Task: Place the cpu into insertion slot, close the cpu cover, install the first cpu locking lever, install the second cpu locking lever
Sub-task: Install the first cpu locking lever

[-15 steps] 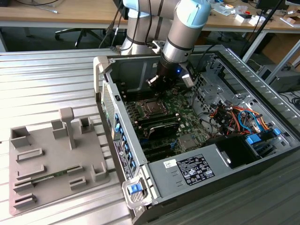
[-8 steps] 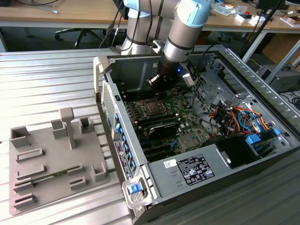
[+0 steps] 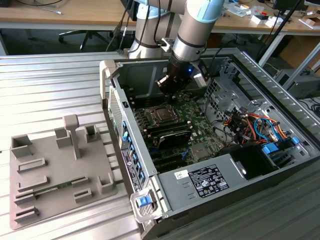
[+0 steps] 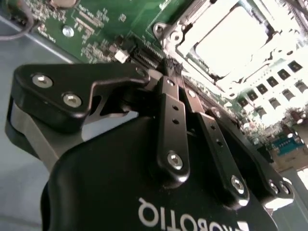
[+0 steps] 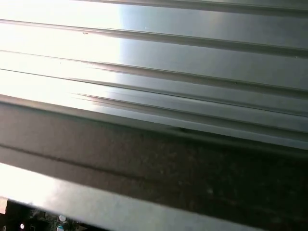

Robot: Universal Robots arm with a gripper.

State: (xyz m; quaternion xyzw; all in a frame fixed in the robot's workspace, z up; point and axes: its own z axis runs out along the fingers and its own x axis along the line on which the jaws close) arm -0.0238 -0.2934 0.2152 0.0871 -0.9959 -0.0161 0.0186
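Seemingly midway: cpu sits in insertion slot just beyond pincer, fingers together on nothing; cpu cover looks down over it; latching cannot be judged.

Silver-grey arm, pale blue joint cap, black bolted pincer

Even light filled the exterior view. Glare overexposed the insertion slot in the second wrist view and streaked the ribbed surface in the first wrist view.
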